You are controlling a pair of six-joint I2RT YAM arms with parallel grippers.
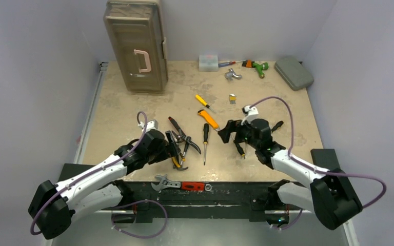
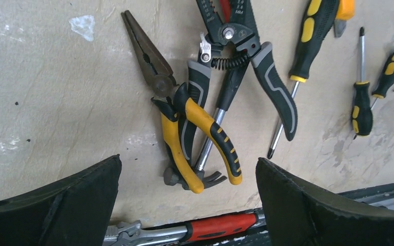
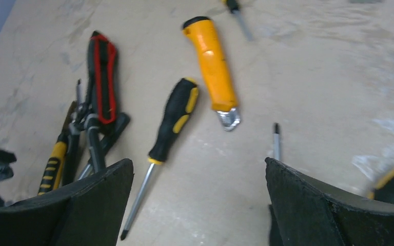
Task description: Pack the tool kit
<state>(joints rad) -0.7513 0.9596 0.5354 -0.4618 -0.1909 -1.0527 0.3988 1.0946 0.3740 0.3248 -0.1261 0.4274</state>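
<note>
My left gripper (image 2: 188, 169) hangs wide open and empty just above a tangle of pliers (image 2: 184, 133). Its fingers frame the pile, apparently lined up to pick one out. My right gripper (image 3: 200, 169) is spread just as wide and holds nothing, low over a black-and-yellow screwdriver (image 3: 174, 120) that lies beside an orange knife (image 3: 213, 66). The toolbox (image 1: 136, 46) lies shut at the table's far left corner, well apart from the loose tools. I judge it needs opening before anything goes in.
</note>
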